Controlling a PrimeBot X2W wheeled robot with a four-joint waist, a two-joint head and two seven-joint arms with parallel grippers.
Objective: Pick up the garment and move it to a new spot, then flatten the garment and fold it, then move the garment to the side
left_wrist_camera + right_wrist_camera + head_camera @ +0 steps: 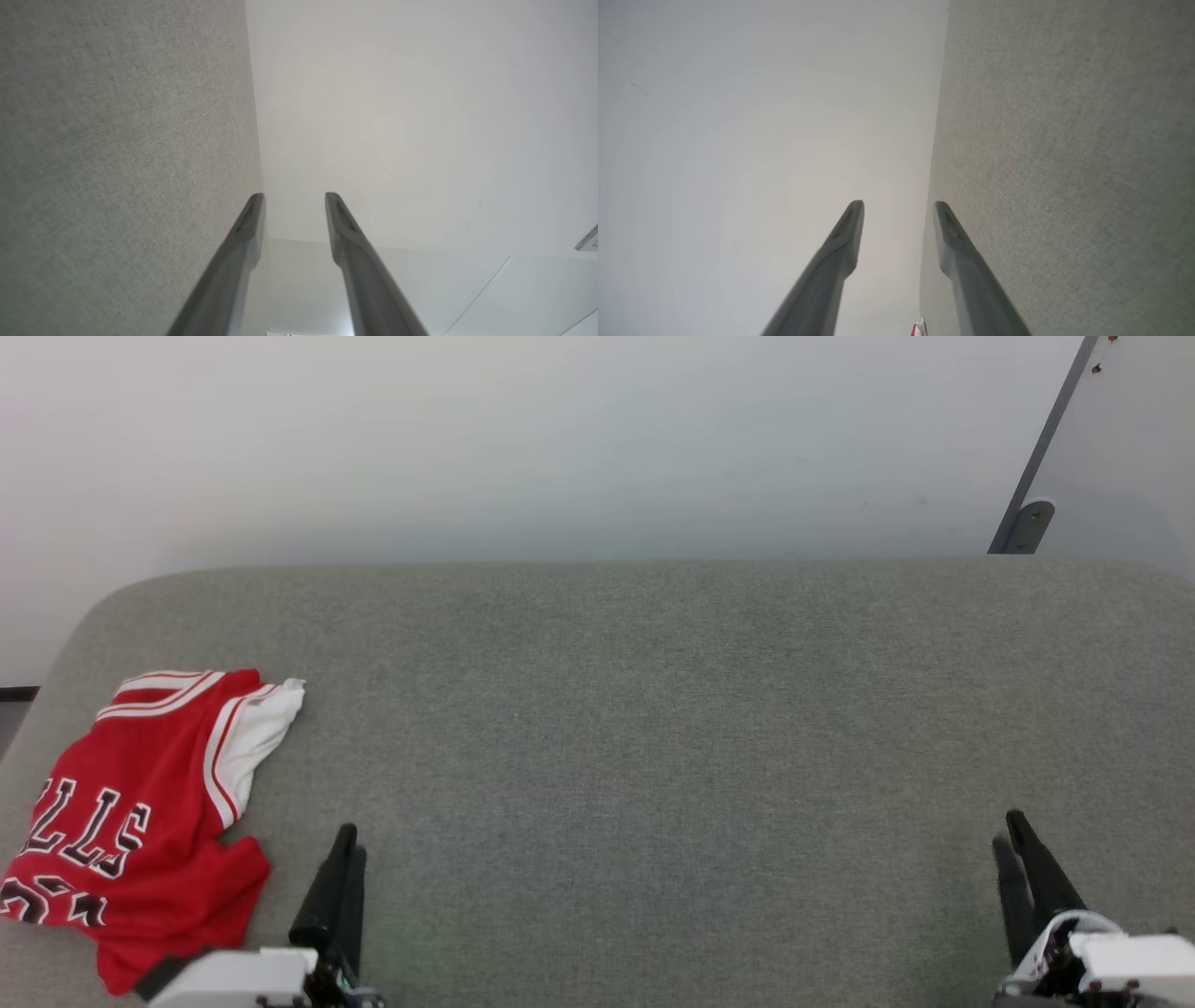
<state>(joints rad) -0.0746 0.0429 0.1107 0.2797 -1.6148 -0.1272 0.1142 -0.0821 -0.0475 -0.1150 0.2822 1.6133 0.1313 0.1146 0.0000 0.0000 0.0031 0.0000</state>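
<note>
I see red Bulls jersey (140, 821) crumpled at left end of grey table (653, 709), just left of my left gripper (347, 835). Fingers parted, empty. Right gripper (1013, 826) well apart from it, likewise parted. Left arm nearer, I judge.

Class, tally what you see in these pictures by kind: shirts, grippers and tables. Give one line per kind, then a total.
Shirts: 1, the red shirt, crumpled at the table's left end.
Grippers: 2, the left gripper and the right gripper, both open and holding nothing.
Tables: 1, the grey table.
Total: 4
</note>
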